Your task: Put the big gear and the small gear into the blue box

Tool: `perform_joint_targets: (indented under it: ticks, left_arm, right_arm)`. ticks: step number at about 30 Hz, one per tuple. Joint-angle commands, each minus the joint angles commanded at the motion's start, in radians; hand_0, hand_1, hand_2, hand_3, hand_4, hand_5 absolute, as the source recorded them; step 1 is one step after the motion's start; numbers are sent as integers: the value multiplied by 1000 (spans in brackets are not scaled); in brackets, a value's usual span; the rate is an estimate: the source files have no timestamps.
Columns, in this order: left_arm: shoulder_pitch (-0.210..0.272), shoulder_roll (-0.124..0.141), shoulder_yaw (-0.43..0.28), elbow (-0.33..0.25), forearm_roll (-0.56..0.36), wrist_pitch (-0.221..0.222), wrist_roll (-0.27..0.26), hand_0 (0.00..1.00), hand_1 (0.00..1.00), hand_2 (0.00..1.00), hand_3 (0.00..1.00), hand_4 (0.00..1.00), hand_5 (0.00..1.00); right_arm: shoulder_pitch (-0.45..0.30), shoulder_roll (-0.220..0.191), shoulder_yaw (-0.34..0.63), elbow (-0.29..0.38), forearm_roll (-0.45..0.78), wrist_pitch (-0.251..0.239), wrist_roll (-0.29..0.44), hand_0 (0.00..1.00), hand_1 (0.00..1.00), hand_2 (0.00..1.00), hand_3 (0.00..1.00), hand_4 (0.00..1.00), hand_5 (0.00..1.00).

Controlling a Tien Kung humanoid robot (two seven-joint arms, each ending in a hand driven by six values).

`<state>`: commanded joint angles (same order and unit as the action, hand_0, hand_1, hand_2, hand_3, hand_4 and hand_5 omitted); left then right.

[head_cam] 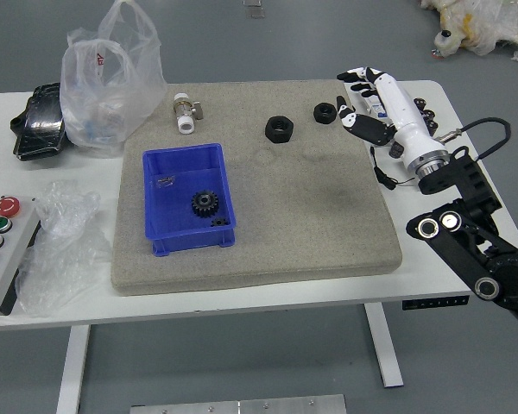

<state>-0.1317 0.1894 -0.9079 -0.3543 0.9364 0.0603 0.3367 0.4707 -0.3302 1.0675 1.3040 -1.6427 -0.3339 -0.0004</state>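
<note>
The robot's right hand (393, 108) is being held over the far right part of the table (311, 297), where white adapters (382, 110) are being partly covered by it from this view. Its fingers are being held apart, with a wide gap between them and the thumb, and nothing is being gripped. The big black gear (205, 203) is being held inside the blue box (188, 239), toward its right side, with its toothed rim being shown. The small black gear (220, 222) is being contained there too, just beside the big one and closer to the box's near right corner (its teeth are being rendered too small to be counted). Both gears are being seen well apart from the hand, to its left and closer to the table's near edge. A small metallic piece (165, 181) is also being held in the box, toward the far left. The box is being supported by a grey mat (319, 207), on which two black rings, one larger (279, 129) and one smaller (325, 113), are being displayed between the box and the hand.
</note>
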Motion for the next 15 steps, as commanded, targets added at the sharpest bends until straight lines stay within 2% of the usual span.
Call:
perform_joint_targets:
  ticks: [6, 12, 15]
  left_arm:
    - [-2, 10, -10, 1, 19, -5, 3, 700, 679, 670, 798, 716, 507]
    - [-2, 15, -19, 1, 37, -11, 7, 700, 679, 670, 798, 715, 504]
    - [-4, 18, -24, 1, 47, -14, 8, 701, 679, 670, 798, 710, 496]
  right_arm:
    - [-118, -40, 151, 49, 49, 4, 44, 652, 692, 716, 676, 508, 254]
    - [-198, -45, 271, 63, 89, 11, 64, 651, 688, 713, 680, 507, 250]
    - [-220, -44, 299, 72, 110, 16, 73, 645, 690, 708, 681, 505, 245]
